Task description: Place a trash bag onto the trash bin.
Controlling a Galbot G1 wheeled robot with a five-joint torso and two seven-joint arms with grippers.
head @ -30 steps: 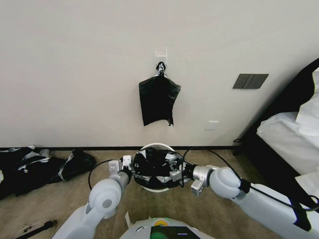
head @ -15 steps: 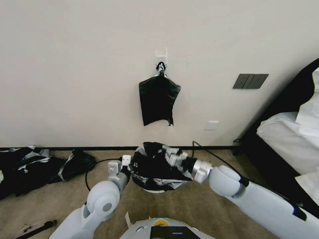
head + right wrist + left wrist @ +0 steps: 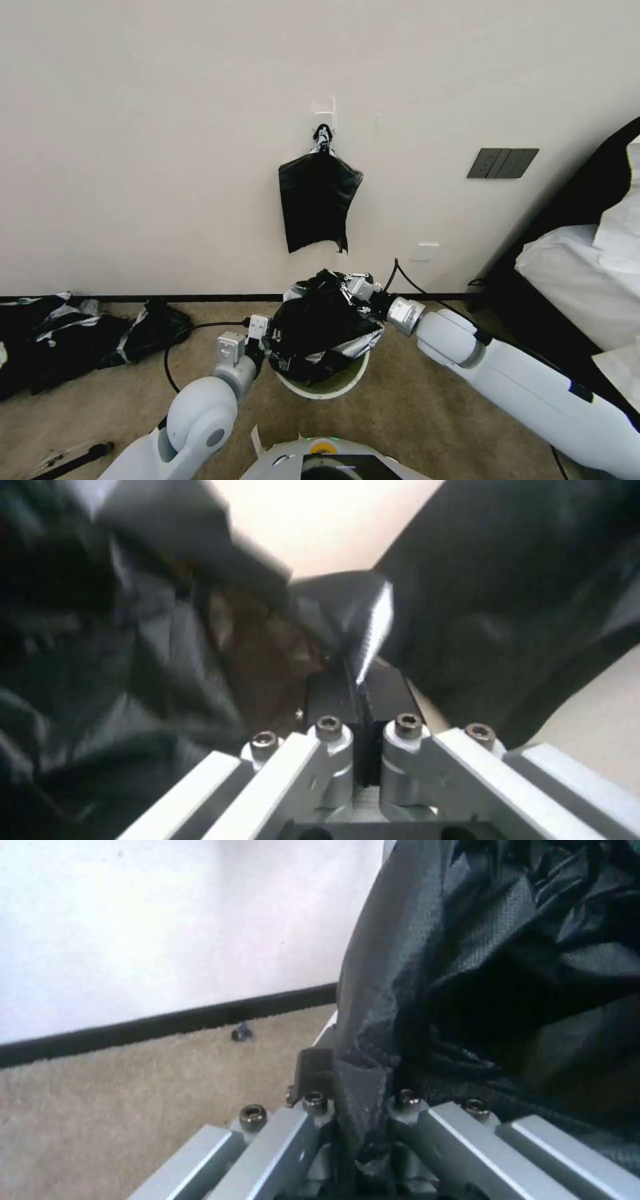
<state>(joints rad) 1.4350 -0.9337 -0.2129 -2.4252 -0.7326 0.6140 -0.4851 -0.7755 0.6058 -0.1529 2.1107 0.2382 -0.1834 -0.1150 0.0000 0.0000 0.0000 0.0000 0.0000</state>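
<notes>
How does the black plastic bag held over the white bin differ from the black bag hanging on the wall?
The glossy black trash bag is crumpled and spread over the round cream-white trash bin, pinched by the left gripper and right gripper. The flat black wall bag hangs smooth and untouched from a hook. Both are black plastic.

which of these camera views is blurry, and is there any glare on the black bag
Right wrist view: the trash bag is smeared and soft, with one bright streak of glare beside the shut right gripper. Left wrist view: sharper, the film's weave shows at the left gripper. Head view: evenly lit, silvery sheen on the bag's lower folds.
</notes>
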